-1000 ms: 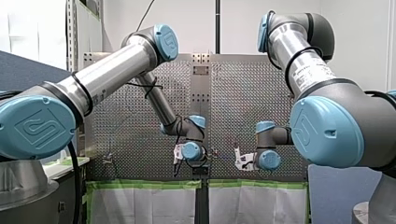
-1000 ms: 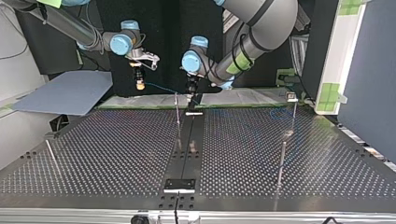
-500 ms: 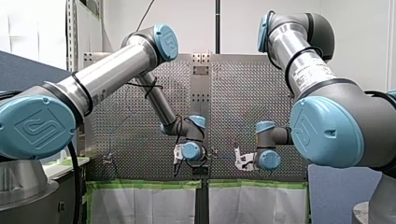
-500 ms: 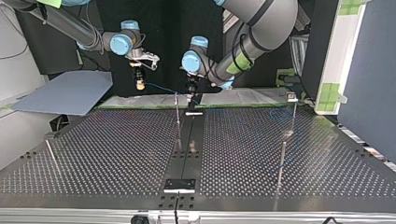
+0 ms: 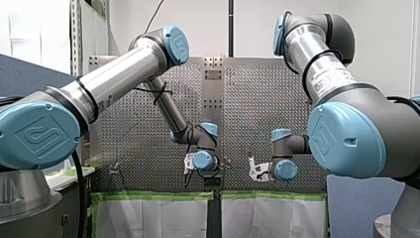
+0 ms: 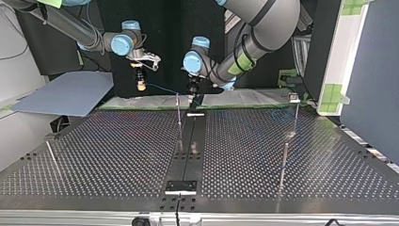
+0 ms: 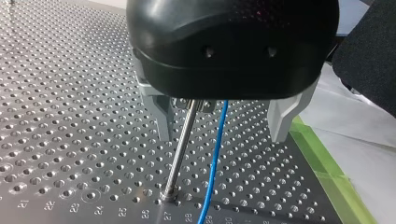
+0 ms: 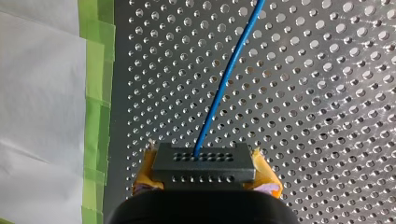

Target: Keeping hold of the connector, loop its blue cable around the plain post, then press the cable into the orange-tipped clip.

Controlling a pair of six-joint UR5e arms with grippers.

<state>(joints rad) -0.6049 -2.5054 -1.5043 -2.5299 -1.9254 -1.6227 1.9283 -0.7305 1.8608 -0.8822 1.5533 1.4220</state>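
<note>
1. You can see the right gripper (image 8: 205, 166) pinching the dark grey rectangular connector (image 8: 204, 161) between its yellow pads (image 8: 264, 164), over the perforated metal table (image 8: 327, 93)
2. The thin blue cable (image 8: 224, 79) leaves the connector's face, running straight ahead of that gripper
3. On the left gripper (image 7: 221, 134), the metal fingers (image 7: 163, 121) stand spread; the plain steel post (image 7: 180, 149) stands upright between them, with the cable just beside it

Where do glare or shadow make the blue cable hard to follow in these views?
Top view: the blue cable is a thin, faint line against a dark backdrop. Left wrist view: bright reflections speckle the table, yet cable and post stand out. Right wrist view: glints around the table's holes, cable plain from the connector. Front view: I cannot make it out.
</note>
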